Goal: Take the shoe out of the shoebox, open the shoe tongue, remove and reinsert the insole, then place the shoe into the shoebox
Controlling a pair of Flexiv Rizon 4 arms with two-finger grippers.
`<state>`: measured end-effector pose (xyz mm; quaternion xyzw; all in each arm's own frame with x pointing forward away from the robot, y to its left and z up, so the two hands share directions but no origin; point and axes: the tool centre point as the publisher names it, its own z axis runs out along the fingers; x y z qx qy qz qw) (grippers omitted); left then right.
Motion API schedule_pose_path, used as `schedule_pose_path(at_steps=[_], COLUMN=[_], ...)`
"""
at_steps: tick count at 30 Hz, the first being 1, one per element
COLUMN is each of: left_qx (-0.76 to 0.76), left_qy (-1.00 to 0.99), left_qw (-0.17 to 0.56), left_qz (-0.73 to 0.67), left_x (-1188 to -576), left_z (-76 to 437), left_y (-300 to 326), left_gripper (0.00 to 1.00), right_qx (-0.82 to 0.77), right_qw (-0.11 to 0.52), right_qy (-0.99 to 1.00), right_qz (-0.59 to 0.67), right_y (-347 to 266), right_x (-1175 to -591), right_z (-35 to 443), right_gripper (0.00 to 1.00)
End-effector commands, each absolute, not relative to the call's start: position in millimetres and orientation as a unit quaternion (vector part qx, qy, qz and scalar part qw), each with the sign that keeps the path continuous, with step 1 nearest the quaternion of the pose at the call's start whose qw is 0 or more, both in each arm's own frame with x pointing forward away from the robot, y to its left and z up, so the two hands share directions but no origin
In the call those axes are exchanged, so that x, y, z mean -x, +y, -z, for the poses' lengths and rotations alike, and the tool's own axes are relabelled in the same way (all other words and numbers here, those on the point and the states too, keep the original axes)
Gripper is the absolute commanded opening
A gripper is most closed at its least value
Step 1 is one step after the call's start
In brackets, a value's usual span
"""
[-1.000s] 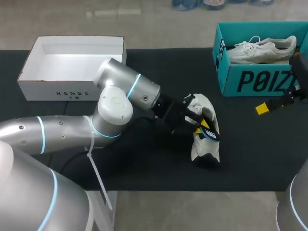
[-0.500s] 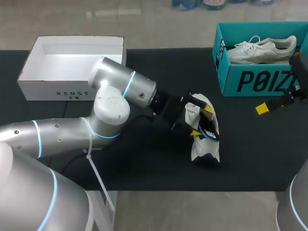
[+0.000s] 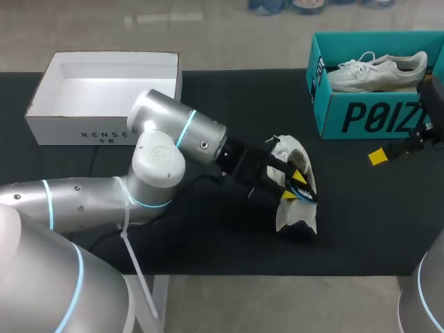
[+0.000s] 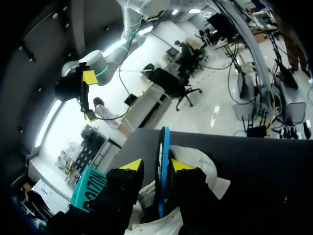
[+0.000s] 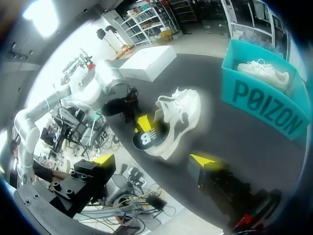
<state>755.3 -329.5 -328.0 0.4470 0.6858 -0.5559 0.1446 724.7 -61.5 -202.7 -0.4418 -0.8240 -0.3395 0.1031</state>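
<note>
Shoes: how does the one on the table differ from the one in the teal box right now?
The table shoe lies on the black tabletop; the boxed shoe sits in the teal shoebox. The table shoe's insole sticks out, between the left gripper's parted fingers; the boxed shoe is untouched, no insole showing. Both are white lace-up sneakers.

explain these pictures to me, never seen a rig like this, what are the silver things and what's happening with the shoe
It is a robot with two silver arms at a black table. One picture looks down from above; the two round ones come from cameras on the wrists. The left arm is at a white shoe lying mid-table, its yellow-tipped jaws closing around the blue-edged insole. The right arm sits at the side, jaws open and empty. Also there: an open white box and a teal shoebox holding a second shoe.
</note>
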Motion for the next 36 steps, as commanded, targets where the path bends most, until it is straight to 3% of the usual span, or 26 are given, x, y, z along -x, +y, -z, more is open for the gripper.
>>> schedule_pose_path(at_steps=[1,3,5,6,27,34,36], left_qx=[-0.442,-0.441,-0.441,-0.442,-0.512,-0.509,-0.508], left_qy=[0.688,0.688,0.688,0.688,0.679,0.666,0.666], left_qw=[0.145,0.145,0.145,0.145,0.136,0.113,0.11], left_qz=[0.557,0.557,0.558,0.558,0.508,0.534,0.535], left_x=[-751.4,-751.8,-752.4,-753.3,-801.8,-779.0,-771.9], left_z=[333.7,335.8,336.0,335.6,356.4,355.9,354.9], left_y=[-330.9,-330.9,-331.1,-331.2,-333.8,-347.8,-345.6], left_gripper=[0.27,0.22,0.02,0.0,0.0,0.0,0.22], right_qx=[0.443,0.443,0.443,0.443,0.443,0.443,0.443], right_qw=[0.102,0.102,0.102,0.102,0.102,0.102,0.102], right_qy=[-0.824,-0.824,-0.824,-0.824,-0.824,-0.824,-0.824], right_qz=[0.339,0.339,0.339,0.339,0.339,0.339,0.339], right_y=[-61.3,-61.3,-61.3,-61.3,-61.3,-61.3,-61.3], right_x=[-723.1,-723.1,-723.1,-723.1,-723.1,-723.1,-723.1], right_z=[203.3,203.3,203.3,203.3,203.3,203.3,203.3], right_gripper=[1.0,1.0,1.0,1.0,1.0,1.0,1.0])
